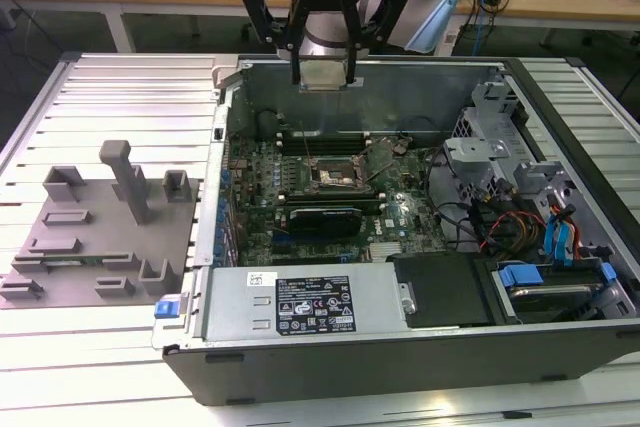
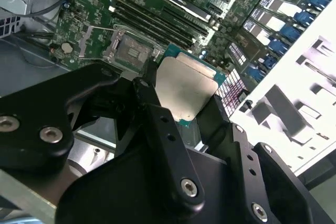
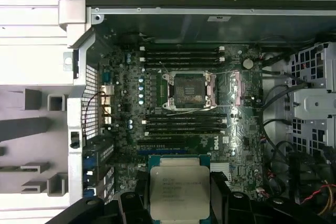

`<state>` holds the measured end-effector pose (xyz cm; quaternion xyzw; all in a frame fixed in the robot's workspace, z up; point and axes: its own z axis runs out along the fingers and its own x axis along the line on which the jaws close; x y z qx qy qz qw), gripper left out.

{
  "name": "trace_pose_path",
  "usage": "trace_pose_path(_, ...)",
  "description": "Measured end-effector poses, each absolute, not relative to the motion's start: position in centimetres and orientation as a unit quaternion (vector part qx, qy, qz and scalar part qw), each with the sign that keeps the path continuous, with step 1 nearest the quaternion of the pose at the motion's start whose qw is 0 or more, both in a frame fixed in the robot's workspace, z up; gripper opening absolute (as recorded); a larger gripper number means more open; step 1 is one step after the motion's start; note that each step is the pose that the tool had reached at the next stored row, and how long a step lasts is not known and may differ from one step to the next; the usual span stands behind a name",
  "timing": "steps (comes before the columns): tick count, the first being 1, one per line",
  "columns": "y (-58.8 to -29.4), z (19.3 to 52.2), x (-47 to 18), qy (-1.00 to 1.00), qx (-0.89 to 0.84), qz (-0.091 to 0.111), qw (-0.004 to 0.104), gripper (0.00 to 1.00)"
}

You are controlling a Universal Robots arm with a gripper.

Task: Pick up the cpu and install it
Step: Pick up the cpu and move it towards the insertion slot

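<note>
Over the open computer case (image 1: 400,372), the gripper (image 1: 322,79) clamps the cpu (image 1: 322,69) by two opposite edges. In the exterior view, the motherboard socket (image 1: 335,177) lies at six o'clock, well below. The chip (square, no long axis) shows a silvery-grey lid with a thin teal rim.
</note>
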<state>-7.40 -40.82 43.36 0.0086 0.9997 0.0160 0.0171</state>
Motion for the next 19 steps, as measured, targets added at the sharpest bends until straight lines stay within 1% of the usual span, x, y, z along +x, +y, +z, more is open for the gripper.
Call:
trace_pose_path(10,-40.8,42.4,-7.2,1.000,0.009,0.016,0.017,0.55)
trace_pose_path(19,-40.8,40.1,-6.9,1.000,0.009,0.016,0.017,0.55)
